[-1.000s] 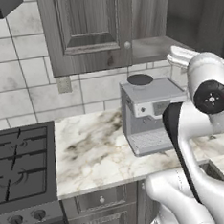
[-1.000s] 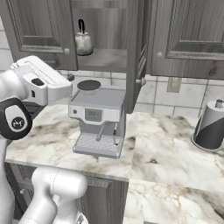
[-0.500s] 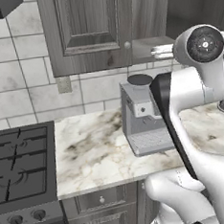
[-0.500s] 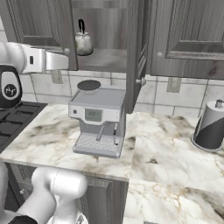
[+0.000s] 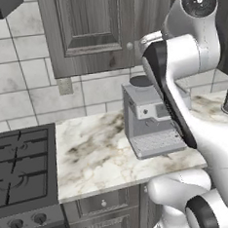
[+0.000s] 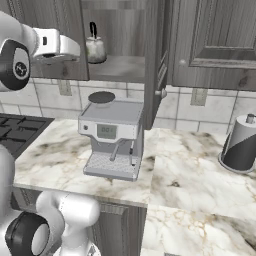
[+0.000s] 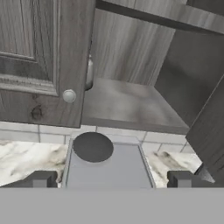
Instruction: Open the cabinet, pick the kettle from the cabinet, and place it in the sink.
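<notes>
The wall cabinet (image 6: 120, 30) stands with its right door (image 6: 152, 60) swung out edge-on, and its left door (image 5: 86, 30) shut. On the bare shelf (image 7: 127, 105) sits the silvery kettle (image 6: 95, 47) with its black arched handle. In the hand view a sliver of the kettle (image 7: 89, 72) peeks out behind the shut door's knob (image 7: 68, 95). My gripper (image 7: 111, 180) is open and holds nothing. It hangs at shelf height in front of the cabinet, left of the kettle and apart from it, with the hand (image 6: 60, 47) just beside it. The sink is out of view.
A boxy grey coffee machine (image 6: 112, 135) stands on the marble counter (image 5: 95, 156) right below the shelf. A black stove (image 5: 18, 168) lies to the left. A dark-and-white canister (image 6: 241, 145) stands at the right, under another shut wall cabinet (image 6: 215, 40).
The arm has swung the hand up from in front of the coffee machine to the height of the cabinet shelf. The kettle and doors have stayed put.
</notes>
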